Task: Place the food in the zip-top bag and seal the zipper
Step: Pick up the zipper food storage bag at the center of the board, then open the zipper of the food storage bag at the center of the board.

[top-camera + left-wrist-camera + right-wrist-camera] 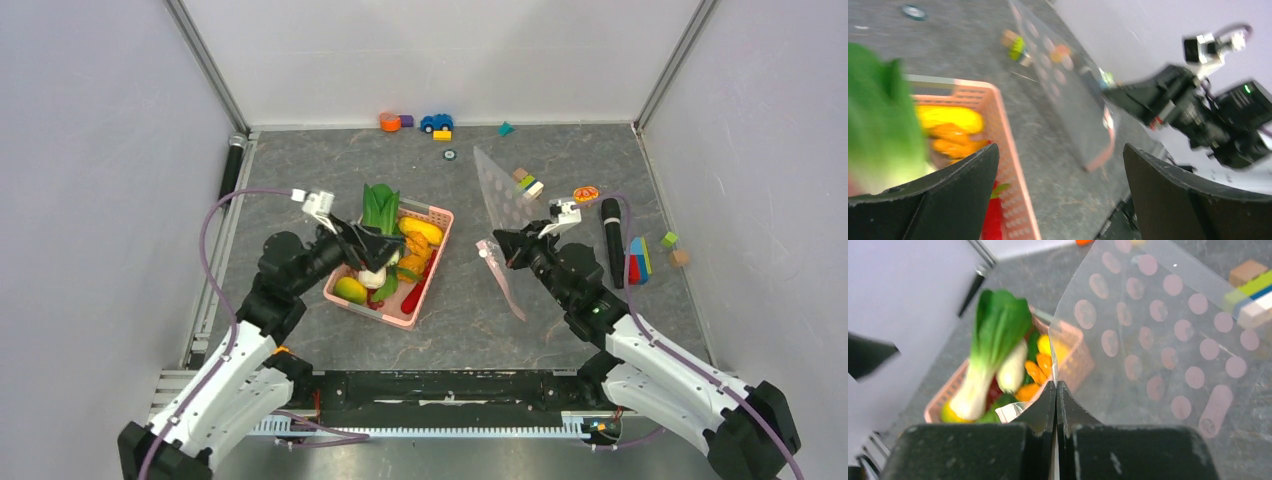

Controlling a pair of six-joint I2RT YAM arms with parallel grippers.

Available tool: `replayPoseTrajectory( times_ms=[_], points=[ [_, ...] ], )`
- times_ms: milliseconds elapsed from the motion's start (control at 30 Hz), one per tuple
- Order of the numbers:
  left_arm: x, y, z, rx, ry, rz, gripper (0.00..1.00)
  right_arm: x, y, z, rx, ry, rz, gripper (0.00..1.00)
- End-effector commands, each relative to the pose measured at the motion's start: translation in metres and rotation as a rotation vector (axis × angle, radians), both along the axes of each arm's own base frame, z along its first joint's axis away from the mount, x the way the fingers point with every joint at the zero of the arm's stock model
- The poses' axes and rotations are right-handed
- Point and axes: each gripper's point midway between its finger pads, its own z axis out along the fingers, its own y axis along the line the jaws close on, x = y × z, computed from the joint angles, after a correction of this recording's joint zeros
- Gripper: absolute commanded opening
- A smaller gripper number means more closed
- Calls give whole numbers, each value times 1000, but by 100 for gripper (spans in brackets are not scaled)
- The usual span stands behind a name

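The food lies in a pink basket (437, 217): a bok choy (380, 206), a mango (350, 290), yellow and orange pieces (420, 232) and a red chili (413, 294). My left gripper (372, 248) hovers over the basket, jaws wide open and empty. In the left wrist view the blurred bok choy (878, 125) sits outside the left finger. The clear dotted zip-top bag (503, 195) stands on edge right of the basket, its pinkish zipper (505, 283) running toward me. My right gripper (503, 246) is shut on the bag's (1158, 340) edge.
Small toys lie along the back wall: an orange piece (390, 121), a toy car (436, 122), a teal block (506, 128). Blocks (527, 182), a black cylinder (611, 240) and coloured blocks (638, 262) sit right of the bag. Another black cylinder (232, 165) lies by the left wall.
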Motion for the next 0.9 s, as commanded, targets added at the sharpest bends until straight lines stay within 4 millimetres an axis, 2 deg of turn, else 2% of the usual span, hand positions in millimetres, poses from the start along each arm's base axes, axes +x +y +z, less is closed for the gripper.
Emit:
replayPoseTrajectory(
  times_ms=[0, 133, 300, 433, 567, 733, 867],
  points=[
    [-29, -50, 18, 19, -120, -156, 100, 7, -1, 60, 195, -115, -35, 0],
    [-41, -94, 4, 65, -109, -277, 100, 5, 7, 75, 207, -102, 13, 0],
    [-37, -139, -13, 125, -80, -359, 99, 5, 10, 80, 263, -60, 21, 0],
    [-47, -169, -19, 102, -96, -461, 85, 5, 10, 79, 325, -31, 13, 0],
    [-55, -182, -32, 126, -102, -525, 81, 2, 12, 88, 341, -38, 37, 0],
    [-51, -190, -52, 143, -76, -502, 81, -1, 14, 91, 369, -16, 58, 0],
    [-48, -198, -66, 166, -50, -502, 77, -4, 15, 91, 392, -1, 65, 0]
  ],
)
